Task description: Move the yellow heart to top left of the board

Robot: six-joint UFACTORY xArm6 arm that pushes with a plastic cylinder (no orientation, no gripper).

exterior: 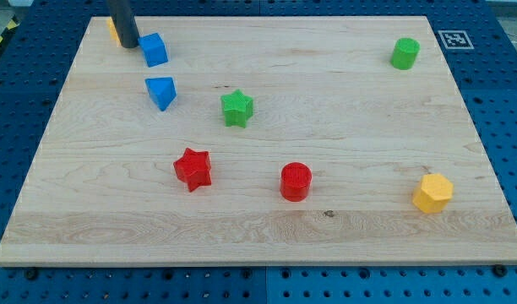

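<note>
The yellow heart (111, 30) sits at the board's top left corner, mostly hidden behind my rod; only a small yellow edge shows. My tip (128, 44) is down on the board right against the heart's right side, with the blue cube (154, 50) just to the tip's right. The blue triangular block (160, 91) lies below the cube.
A green star (236, 108) lies near the middle, a red star (193, 168) and a red cylinder (296, 181) lower down. A green cylinder (404, 52) stands at the top right, a yellow hexagon (432, 192) at the bottom right. The wooden board (326, 228) rests on a blue pegboard table.
</note>
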